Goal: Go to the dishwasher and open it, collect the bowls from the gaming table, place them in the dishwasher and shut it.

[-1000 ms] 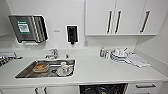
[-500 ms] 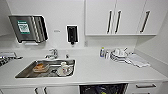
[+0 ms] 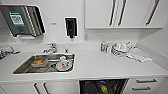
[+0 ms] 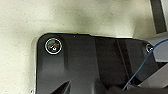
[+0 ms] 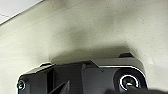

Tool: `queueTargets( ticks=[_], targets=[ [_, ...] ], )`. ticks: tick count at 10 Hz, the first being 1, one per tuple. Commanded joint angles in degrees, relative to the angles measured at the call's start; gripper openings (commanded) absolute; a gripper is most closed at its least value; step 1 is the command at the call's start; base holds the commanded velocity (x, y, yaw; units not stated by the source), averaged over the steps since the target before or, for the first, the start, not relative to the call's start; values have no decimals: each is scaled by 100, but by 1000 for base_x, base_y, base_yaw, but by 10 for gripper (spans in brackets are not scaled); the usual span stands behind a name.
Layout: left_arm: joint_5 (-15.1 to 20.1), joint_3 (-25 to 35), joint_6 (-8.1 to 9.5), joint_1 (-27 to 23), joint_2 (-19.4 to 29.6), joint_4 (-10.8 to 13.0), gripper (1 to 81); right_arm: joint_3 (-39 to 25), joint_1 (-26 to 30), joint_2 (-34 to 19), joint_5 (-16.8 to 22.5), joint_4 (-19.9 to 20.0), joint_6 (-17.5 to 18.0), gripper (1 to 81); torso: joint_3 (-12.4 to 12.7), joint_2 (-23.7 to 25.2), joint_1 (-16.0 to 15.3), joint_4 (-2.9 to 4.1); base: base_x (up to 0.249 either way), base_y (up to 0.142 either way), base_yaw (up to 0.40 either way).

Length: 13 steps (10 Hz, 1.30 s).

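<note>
The dishwasher sits under the white counter in the head view, at the lower edge of the picture. Its dark interior shows below the counter's edge. Inside it lies a yellow-green bowl, partly cut off by the picture's edge. The gaming table is out of view. Both wrist views look down past the robot's own dark plate onto a pale speckled floor.
A white counter runs across in front of me. The steel sink on the left holds dishes below a tap. White crockery, a bottle and a cloth lie on the right. Wall cabinets hang above, and drawers sit to the right of the dishwasher.
</note>
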<state>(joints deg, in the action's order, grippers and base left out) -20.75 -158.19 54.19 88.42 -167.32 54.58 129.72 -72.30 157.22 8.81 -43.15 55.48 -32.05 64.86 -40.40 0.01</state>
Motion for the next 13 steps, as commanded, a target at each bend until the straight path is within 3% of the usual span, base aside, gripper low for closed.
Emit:
queueTargets(
  ticks=[1, 4, 9, 13],
  targets=[
    [159, -37, -5, -162, 49, -17, 811, -53, 790, 74, 138, -26, 42, 811, 7, 0, 0, 0, 0, 0, 0],
    [159, -37, 4, -136, 57, -17, 811, 17, 1370, 347, -116, 350, 200, 811, 2, 0, -2, 0, 0, 0, 0],
    [308, -28, -5, -110, 14, -17, 811, 8, 2232, 277, -117, 958, 200, 811, 0, 0, 0, 0, 0, 0, 0],
    [317, -28, -5, -74, -4, -17, 811, -1138, 3372, -432, -117, 1860, 209, 811, 0, 0, 6, 0, 0, 0, 0]
  ],
)
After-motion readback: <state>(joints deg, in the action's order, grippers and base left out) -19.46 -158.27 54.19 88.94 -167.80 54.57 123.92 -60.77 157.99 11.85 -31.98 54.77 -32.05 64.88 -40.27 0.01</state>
